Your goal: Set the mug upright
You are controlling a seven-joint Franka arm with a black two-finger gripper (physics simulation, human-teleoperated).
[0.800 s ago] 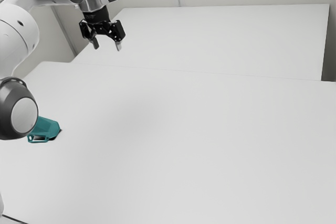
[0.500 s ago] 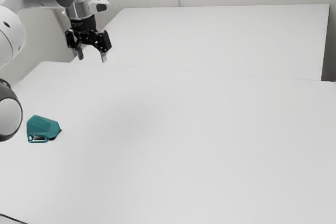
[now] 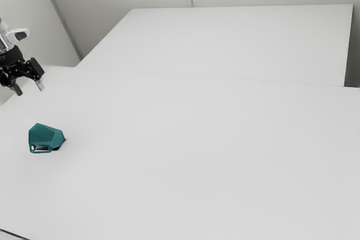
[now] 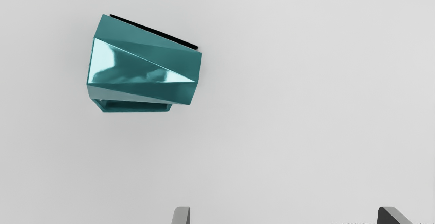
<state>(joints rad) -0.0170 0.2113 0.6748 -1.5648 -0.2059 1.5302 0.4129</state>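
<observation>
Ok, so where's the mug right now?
In the exterior view, the teal mug lies on its side on the white table, near that view's left edge, lower in the picture than the open gripper.

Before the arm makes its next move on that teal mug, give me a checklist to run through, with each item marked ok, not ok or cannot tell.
1. Jaws apart with nothing between them: ok.
2. Jaws raised off the table: ok, they hang above it in the exterior view.
3. Mug in line with the jaws: not ok, it lies ahead of the gap and off to one side.
4. Handle located: ok, it is on the side of the mug toward the jaws in the wrist view.
5. Mug upright: not ok, it lies on its side.
6. Mug empty: cannot tell, its inside is hidden.
</observation>
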